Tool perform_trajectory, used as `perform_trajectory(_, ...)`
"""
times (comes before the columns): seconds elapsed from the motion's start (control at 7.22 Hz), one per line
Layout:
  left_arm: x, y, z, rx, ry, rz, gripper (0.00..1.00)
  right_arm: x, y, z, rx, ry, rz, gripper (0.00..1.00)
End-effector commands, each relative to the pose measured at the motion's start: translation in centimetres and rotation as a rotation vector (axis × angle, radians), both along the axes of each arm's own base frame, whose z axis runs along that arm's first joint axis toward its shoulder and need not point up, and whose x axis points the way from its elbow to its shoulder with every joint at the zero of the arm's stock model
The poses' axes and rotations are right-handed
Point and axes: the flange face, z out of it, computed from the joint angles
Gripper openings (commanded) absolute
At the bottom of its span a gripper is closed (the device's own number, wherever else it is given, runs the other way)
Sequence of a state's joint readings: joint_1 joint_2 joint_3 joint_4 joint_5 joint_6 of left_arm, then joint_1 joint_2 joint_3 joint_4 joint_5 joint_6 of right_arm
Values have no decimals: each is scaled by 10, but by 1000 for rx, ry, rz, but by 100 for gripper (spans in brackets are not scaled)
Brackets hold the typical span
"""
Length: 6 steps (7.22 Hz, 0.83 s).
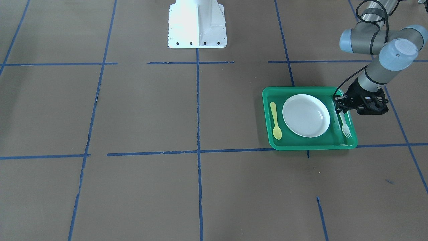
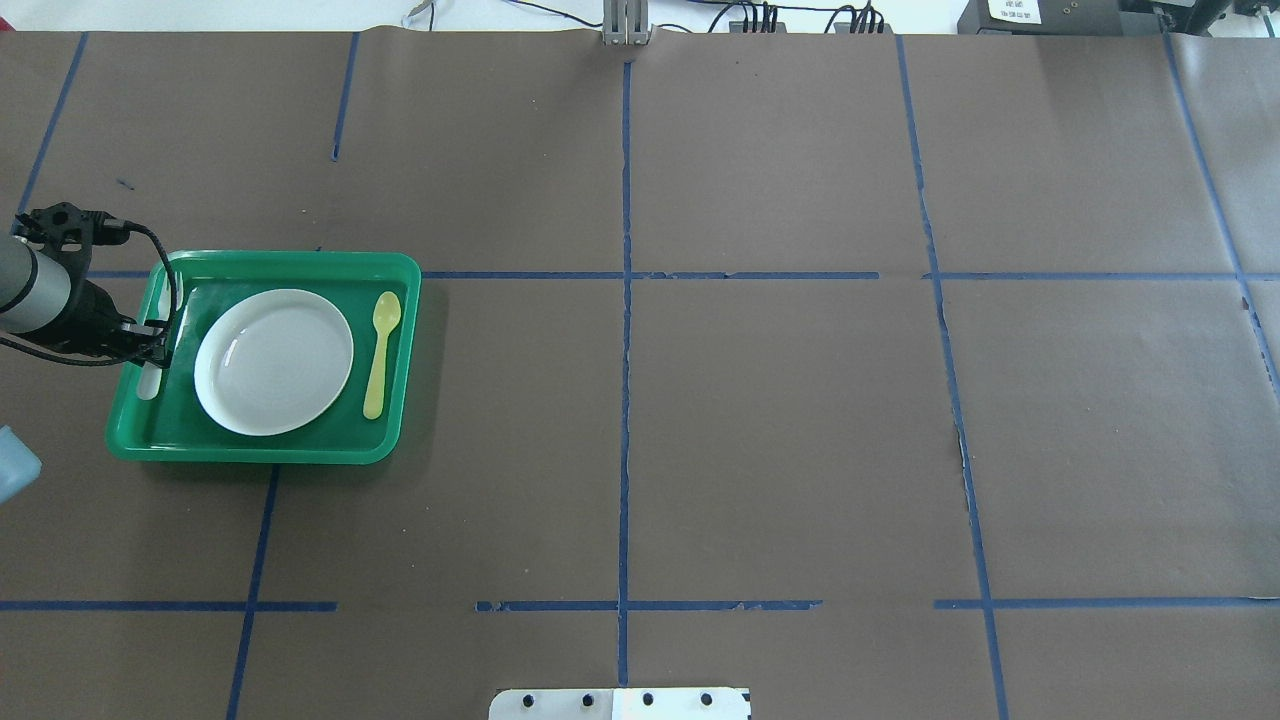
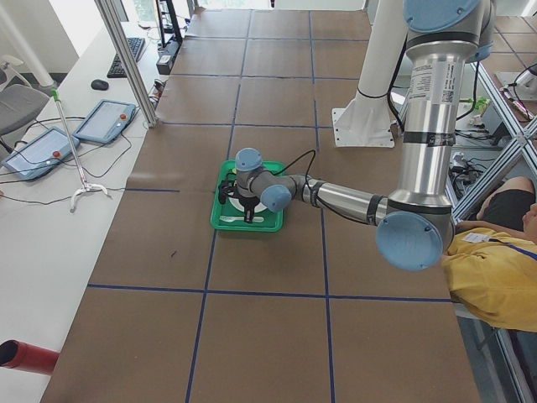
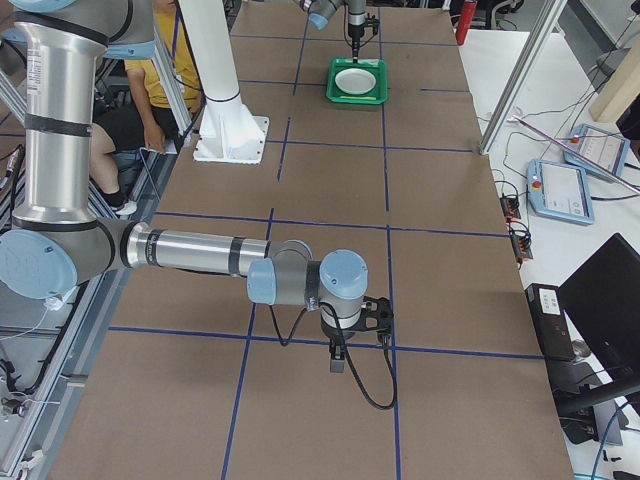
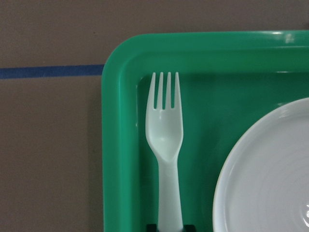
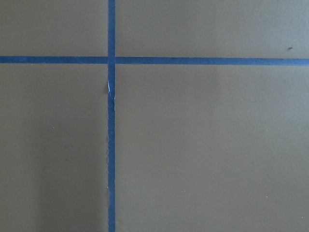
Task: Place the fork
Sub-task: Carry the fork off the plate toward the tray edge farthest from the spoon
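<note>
The left gripper [image 5: 170,227] points down over one end of the green tray [image 5: 120,145]. Its two dark fingertips [image 5: 151,226] press on either side of the slim handle of the fork [image 5: 165,140], clamped on it as far as the wrist view shows. The pale fork runs straight ahead from the fingers along the narrow strip of tray floor, and its short tines end just short of the tray's rounded corner. Whether it rests on the floor I cannot tell.

Just beside the fingers on one side rises the tray's side wall. On the other side, near but not touching the fork, is the rim of the white plate [image 5: 265,183]. Beyond the plate, at the tray's far side from the fingers, lies a yellow spoon [image 1: 276,120], parallel to the fork.

The brown table [image 1: 150,110] with its blue tape lines [image 5: 48,71] stretches away past the tray. Well apart from it, the right gripper [image 4: 338,352] hangs over bare paper by a tape crossing — whether its fingers are apart or together I cannot tell.
</note>
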<state>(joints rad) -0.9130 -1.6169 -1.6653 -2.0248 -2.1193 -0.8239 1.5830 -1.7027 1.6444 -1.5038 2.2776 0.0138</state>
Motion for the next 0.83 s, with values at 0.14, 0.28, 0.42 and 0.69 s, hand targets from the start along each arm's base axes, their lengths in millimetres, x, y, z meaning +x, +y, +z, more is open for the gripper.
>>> perform_trajectory(0.14,1,0,-2,2,4,2,0,0,0,0,-1,1,0,100)
perform_trajectory(0.28,1,0,-2,2,4,2,0,0,0,0,-1,1,0,100)
perform_trajectory(0.42,1,0,-2,1,4,2,18,0,0,0,1,0,0,100)
perform_trajectory(0.69,0,0,-1,7,1,6,87,0,0,0,-1,0,0,100)
